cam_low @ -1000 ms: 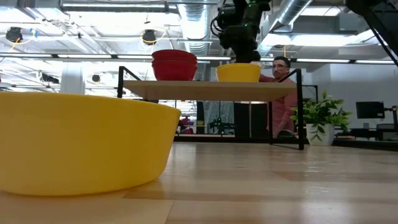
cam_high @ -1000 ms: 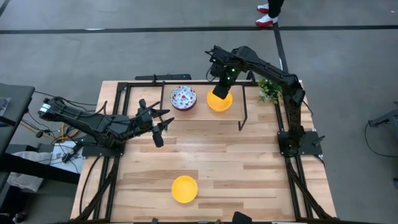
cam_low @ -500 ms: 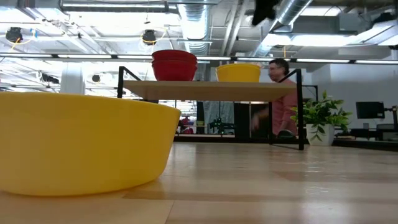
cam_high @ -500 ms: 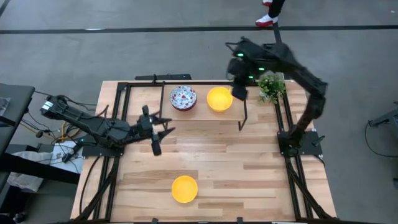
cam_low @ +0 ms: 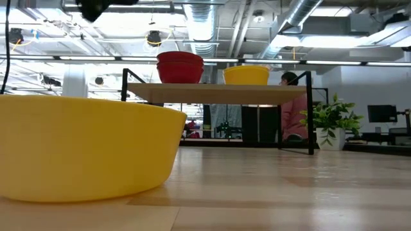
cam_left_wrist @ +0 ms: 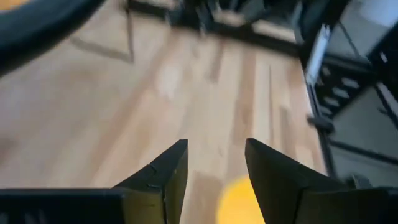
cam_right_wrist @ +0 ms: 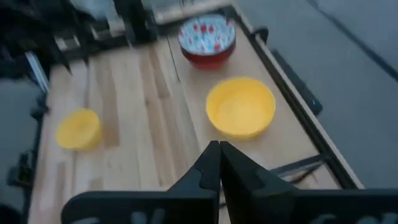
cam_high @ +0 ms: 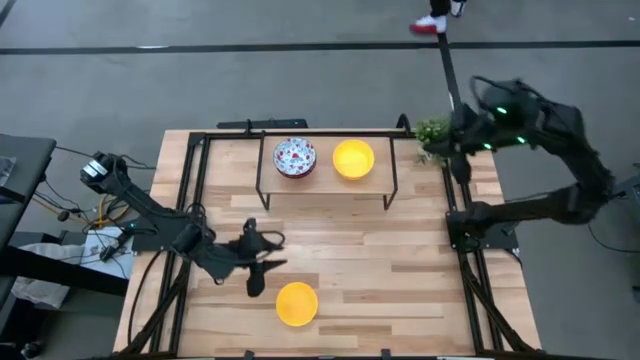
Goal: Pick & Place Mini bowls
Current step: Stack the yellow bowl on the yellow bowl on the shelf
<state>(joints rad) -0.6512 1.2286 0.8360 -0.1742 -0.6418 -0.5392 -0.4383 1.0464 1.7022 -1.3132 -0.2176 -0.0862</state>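
One yellow mini bowl sits on the table near the near edge and fills the left of the low view. On the raised wooden shelf stand a speckled red mini bowl and a yellow mini bowl. In the low view the red bowls look stacked. My left gripper is open, just left of and above the table bowl, which shows between its fingers. My right gripper is shut, out by the table's right edge.
A small green plant stands at the far right corner, close under my right gripper. The shelf's black frame legs stand on the table's far half. A person stands behind the table in the room.
My right gripper has left the yellow bowl on the shelf, risen and swung away to the table's right edge; the bowl stays on the shelf. My left gripper has moved from mid-table toward the near edge, to the yellow bowl on the table.
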